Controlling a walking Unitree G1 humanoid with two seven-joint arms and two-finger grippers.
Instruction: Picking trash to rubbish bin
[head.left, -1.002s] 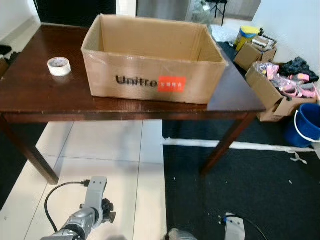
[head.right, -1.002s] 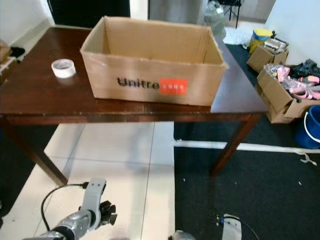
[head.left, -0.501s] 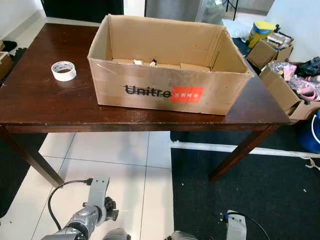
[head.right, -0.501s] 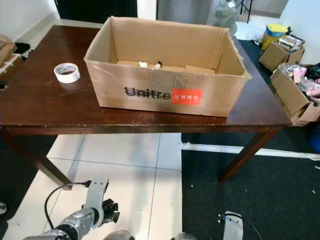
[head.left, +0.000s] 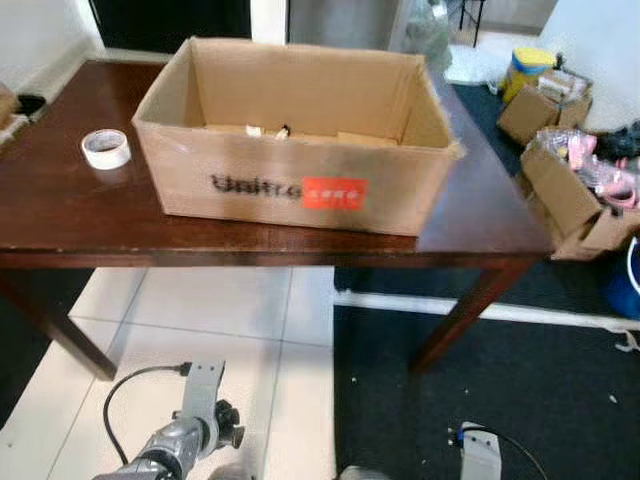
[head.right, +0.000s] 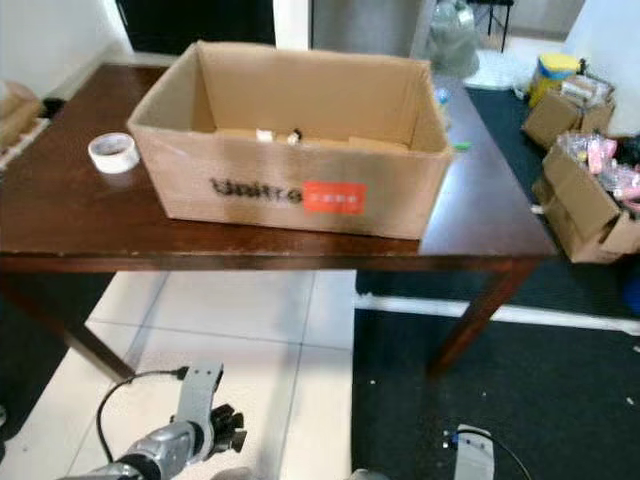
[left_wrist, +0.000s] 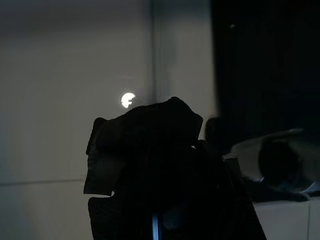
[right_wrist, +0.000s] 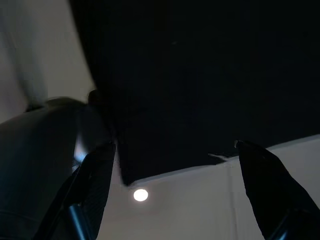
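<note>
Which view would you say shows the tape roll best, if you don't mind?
The right eye view: the tape roll sits whole on the table, fairly sharp. The left eye view shows it equally whole, slightly blurrier. The wrist views face the floor.

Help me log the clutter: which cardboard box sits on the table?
The large open cardboard box with the red label; the smaller boxes stand on the floor to its right.

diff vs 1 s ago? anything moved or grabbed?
Only the head camera shifted: the view now looks further into the cardboard box, showing scraps at its far wall. Nothing was grabbed or let go. The box, the tape roll and the table kept their places; both arms hang low as before.
</note>
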